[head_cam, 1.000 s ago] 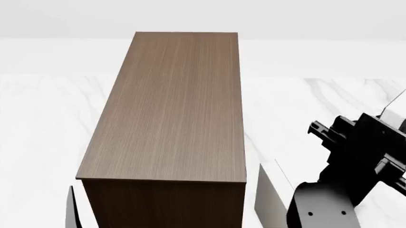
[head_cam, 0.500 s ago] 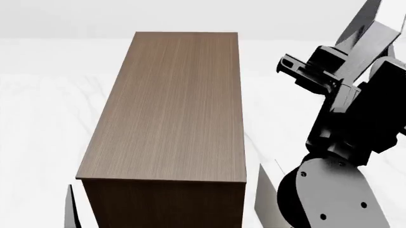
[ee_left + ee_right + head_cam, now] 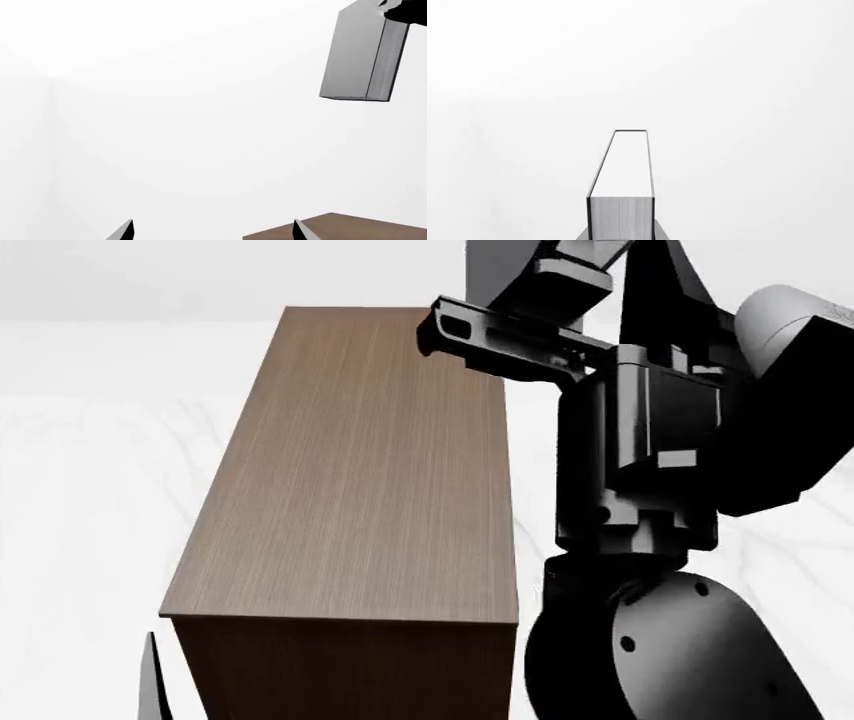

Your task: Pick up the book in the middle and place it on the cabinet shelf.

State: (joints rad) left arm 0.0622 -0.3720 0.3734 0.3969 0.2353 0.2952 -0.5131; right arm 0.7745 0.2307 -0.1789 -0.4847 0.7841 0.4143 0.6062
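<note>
Head view shows the right arm [image 3: 667, 490] raised high just beside the cabinet [image 3: 360, 470], on its right, with the arm's dark upper links crossing the cabinet's far right corner. The right gripper itself runs out of that picture at the top edge, so its fingers cannot be judged there. Right wrist view looks along the book [image 3: 622, 190], which stands out from the gripper with its ribbed white page edges nearest the camera and thin dark covers on both sides; two grey pads press its lower corners, so the right gripper is clamped on the book. Left wrist view shows the same book [image 3: 353, 57] hanging in the air, grey cover and page edges facing the camera, held at its upper corner by the dark right gripper [image 3: 403, 10], well above a corner of the cabinet's brown top [image 3: 347, 227]. The left gripper [image 3: 213, 231] shows only two dark fingertips [image 3: 123, 232] set apart with nothing between them, near that corner of the cabinet.
</note>
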